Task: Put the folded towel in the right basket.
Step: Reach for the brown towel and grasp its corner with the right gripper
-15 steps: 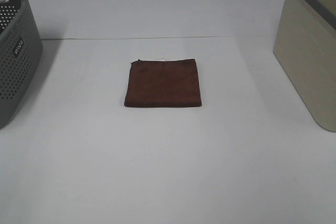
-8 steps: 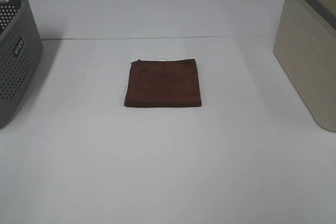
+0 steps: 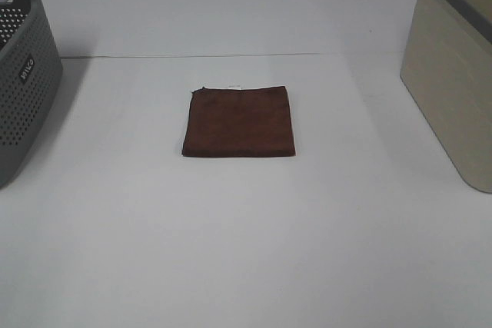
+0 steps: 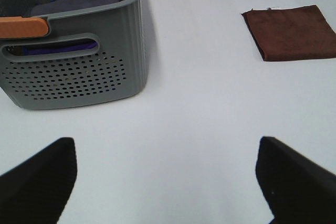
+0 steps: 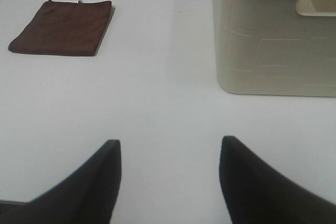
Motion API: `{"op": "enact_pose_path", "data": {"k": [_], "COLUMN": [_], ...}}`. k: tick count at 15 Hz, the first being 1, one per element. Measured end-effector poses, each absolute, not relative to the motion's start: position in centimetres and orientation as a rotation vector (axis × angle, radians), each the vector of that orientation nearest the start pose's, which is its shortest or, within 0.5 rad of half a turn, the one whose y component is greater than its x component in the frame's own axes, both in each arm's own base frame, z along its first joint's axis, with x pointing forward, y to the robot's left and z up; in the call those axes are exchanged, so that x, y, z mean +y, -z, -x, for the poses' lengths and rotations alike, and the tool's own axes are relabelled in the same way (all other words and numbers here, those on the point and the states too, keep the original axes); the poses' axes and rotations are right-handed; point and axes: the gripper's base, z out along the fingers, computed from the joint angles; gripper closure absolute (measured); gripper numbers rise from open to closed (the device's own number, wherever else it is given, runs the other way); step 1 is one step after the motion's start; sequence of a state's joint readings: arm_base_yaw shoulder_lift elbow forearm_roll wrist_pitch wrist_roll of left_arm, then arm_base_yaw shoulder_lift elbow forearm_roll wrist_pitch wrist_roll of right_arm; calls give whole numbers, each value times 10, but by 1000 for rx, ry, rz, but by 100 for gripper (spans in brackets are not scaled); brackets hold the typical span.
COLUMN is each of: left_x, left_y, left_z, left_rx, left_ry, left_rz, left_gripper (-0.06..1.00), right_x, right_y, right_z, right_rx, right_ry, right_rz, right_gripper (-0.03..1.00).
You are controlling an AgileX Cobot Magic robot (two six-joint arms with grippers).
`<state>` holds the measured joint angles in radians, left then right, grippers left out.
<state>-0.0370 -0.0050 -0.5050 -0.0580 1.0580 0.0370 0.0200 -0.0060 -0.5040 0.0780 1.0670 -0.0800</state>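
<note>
A folded dark brown towel [image 3: 240, 121] lies flat in the middle of the white table. It also shows in the left wrist view [image 4: 291, 32] and the right wrist view [image 5: 63, 27]. The beige right basket [image 3: 453, 67] stands at the table's right edge, also in the right wrist view [image 5: 275, 35]. Neither arm shows in the exterior view. My left gripper [image 4: 168, 182] is open and empty, far short of the towel. My right gripper [image 5: 169, 182] is open and empty, with the towel and the beige basket ahead of it.
A grey perforated basket [image 3: 23, 82] stands at the left edge. In the left wrist view it [image 4: 73, 72] holds blue and purple cloth and has an orange handle piece. The white table [image 3: 246, 243] has a seam line across the back.
</note>
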Motion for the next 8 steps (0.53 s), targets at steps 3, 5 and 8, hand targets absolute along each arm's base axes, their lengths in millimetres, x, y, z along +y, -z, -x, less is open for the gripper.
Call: {"op": "enact_pose_path", "data": {"k": [3,5,8], "left_x": [-4,-4,-4], "left_y": [-279,-279,-279], "left_z": [6,6,6], "left_rx": [2029,2029,2029], "left_ry": [69,69,69], "left_rz": [-78,-78,-78], "left_gripper": [7,7,7], "right_x": [6,6,6], "right_y": [-278,-278,-278], "right_z": [7,7,7], "right_rx": [2036,2036,2036], "right_ry": [-56,-56,-56], "right_rz": [106,106,106], "right_gripper": [43,43,43]}}
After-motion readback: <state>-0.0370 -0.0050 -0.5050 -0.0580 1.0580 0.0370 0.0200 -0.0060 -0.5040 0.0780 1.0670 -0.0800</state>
